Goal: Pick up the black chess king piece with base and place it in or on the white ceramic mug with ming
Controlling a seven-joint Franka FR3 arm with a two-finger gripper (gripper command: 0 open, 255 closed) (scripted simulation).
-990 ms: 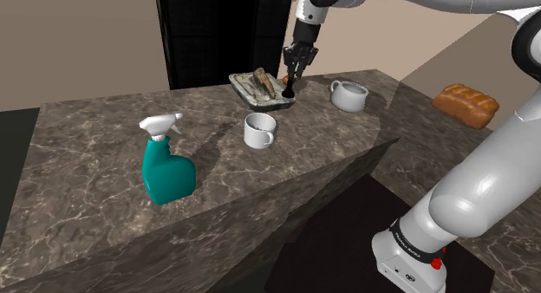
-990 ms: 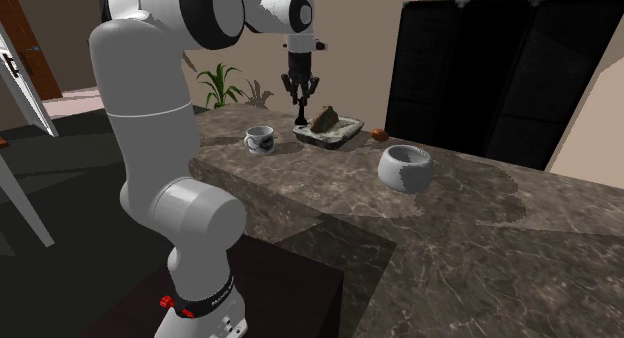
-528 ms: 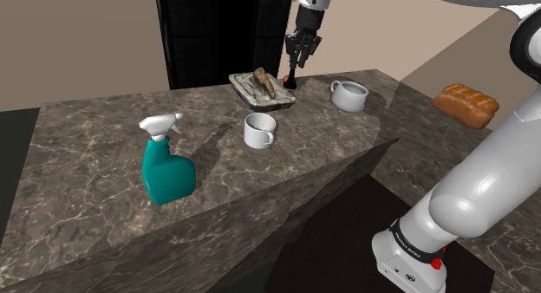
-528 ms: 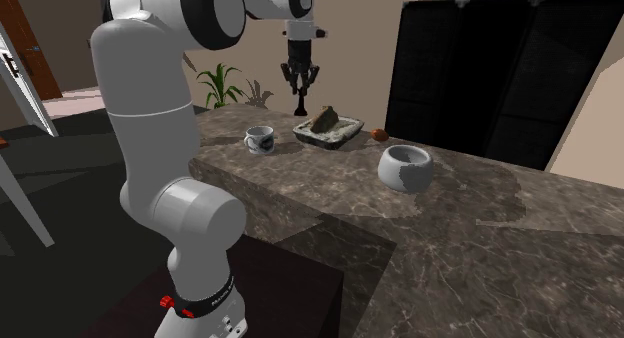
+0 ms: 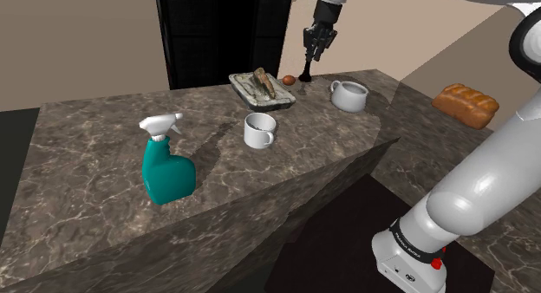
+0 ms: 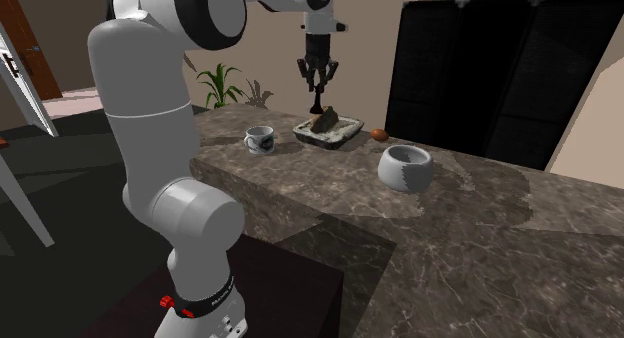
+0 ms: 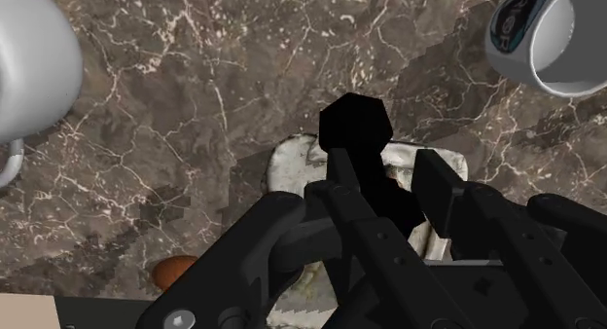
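Black king [image 5: 306, 72] is gripped by its upper part between the gripper's [image 5: 311, 54] closed jaws. It is held upright, well clear of the worktop [image 5: 104, 135], above the far edge near the tray [image 5: 247, 85]. That height is judged to be kept so that its base clears the rim of the patterned mug [image 5: 349, 94], which is set mouth-up in front of the tray in the shoulder view. The plain mug [image 5: 260, 129] is left aside.
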